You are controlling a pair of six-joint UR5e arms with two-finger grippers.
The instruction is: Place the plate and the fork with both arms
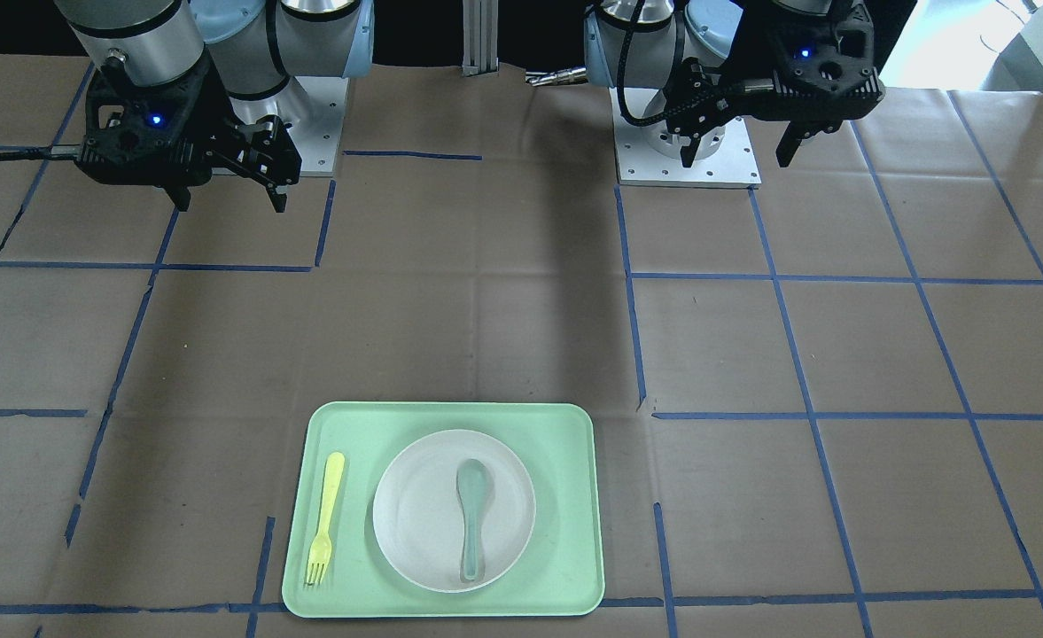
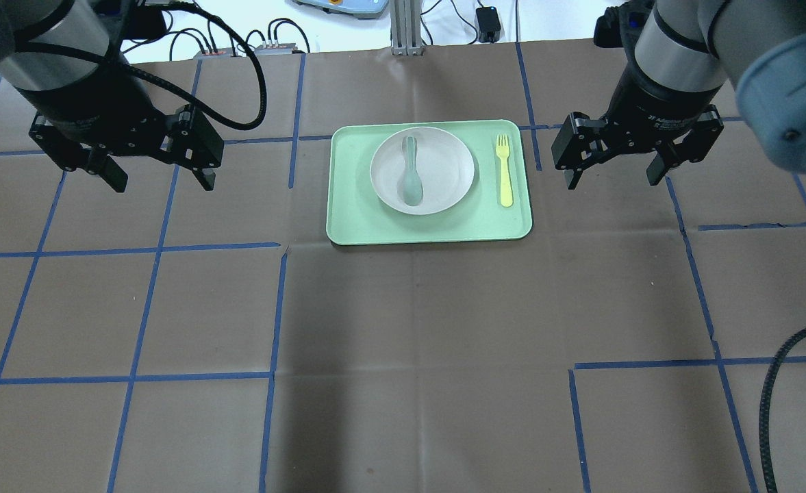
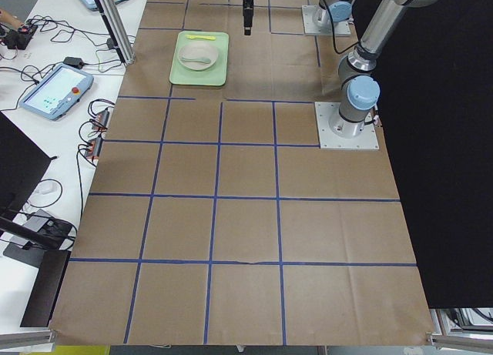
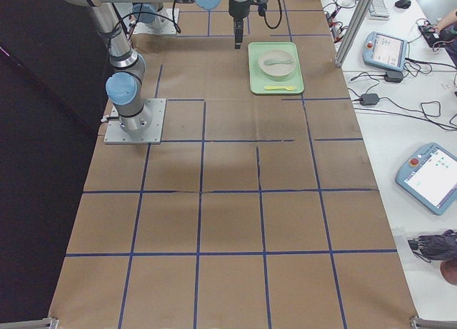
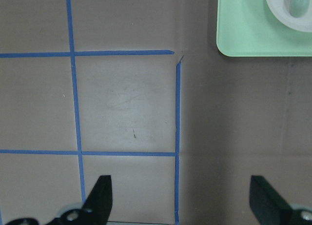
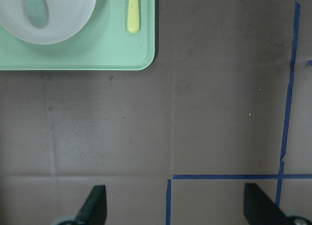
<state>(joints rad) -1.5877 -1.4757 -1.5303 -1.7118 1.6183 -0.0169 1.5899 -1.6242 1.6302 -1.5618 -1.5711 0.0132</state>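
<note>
Legible text: none. White print, 2 lines, on the black wrist collar above the right gripper: too small to read. Fainter print above the left gripper: likewise unreadable.

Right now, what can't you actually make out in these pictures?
Fork tines: right wrist view, cut off by the top edge.
Plate and spoon: left wrist view, mostly cut off at the top-right corner.
Fork tines in both side views: too small.
Plate surface under the spoon: hidden by it in every view.
</note>
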